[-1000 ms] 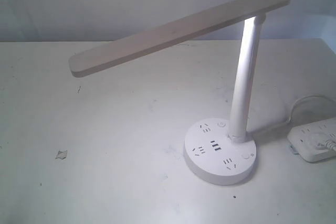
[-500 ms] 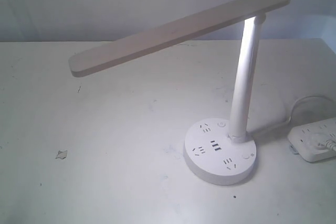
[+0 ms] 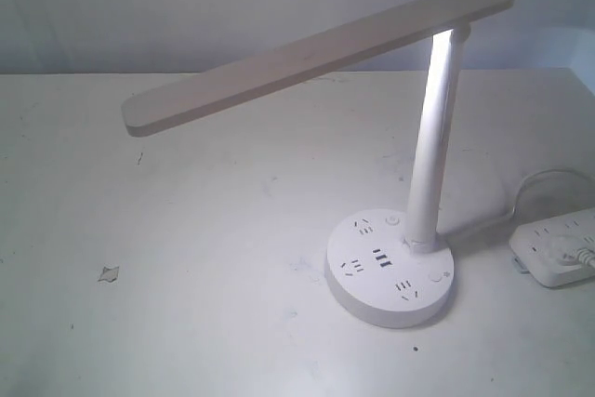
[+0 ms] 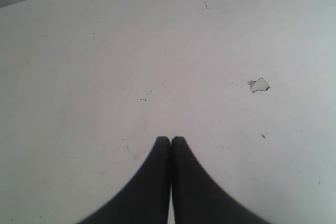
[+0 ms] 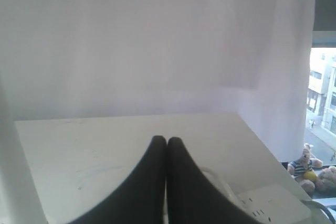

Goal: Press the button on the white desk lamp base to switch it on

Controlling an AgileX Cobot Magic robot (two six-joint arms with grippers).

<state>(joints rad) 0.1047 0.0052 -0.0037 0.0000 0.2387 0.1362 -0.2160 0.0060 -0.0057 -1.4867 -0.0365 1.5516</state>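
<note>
Exterior view: one white desk lamp (image 3: 437,127), one power strip (image 3: 544,265); wrist views: left tool (image 4: 170,140) and right tool (image 5: 167,139), both pressed together.

White desk lamp (image 3: 435,137): slim cylindrical post bright glossy white; long flat bar head (image 3: 316,53) reads dull beige-tan in shade.
Round puck-like white desk lamp base (image 3: 372,309): plain white, top marked with clusters of small dark socket holes and dark USB slots (image 3: 382,258).
Rectangular plastic power strip (image 3: 558,258): white.
Flat tabletop (image 3: 186,230): off-white, scattered dark specks, one grey chipped patch (image 3: 110,273).
Left gripper (image 4: 170,141), right gripper (image 5: 167,140): matte black.
Backdrop wall (image 3: 186,6): pale grey-blue.
</note>
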